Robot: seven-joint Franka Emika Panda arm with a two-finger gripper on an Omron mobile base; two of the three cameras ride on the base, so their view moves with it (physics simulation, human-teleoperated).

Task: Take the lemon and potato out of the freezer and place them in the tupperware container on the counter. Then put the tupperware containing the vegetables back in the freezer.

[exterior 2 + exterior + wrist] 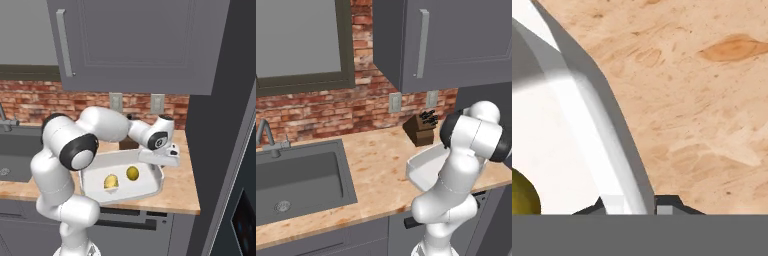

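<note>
Closest to the hand camera, the white rim of the tupperware container (587, 115) is seen running between the two dark tips of the end effector (637, 206). One tip is set inside the wall and one outside it, so the rim looks gripped, most likely so the tub can be lifted by its edge. How tightly the tips press cannot be told, because they are nearly hidden at the bottom edge.

From the right base camera, the end effector (162, 159) is seen at the far right rim of the tupperware container (92, 192), which rests on the tabletop (177, 187). Inside the tub, the lemon (132, 173) and the potato (110, 181) lie near each other, so the filling part of the job seems done. The tub is probably held at the side nearest the freezer (220, 150), since it has to be carried there next. A careful, level lift would be needed, or the two round things could roll.
</note>
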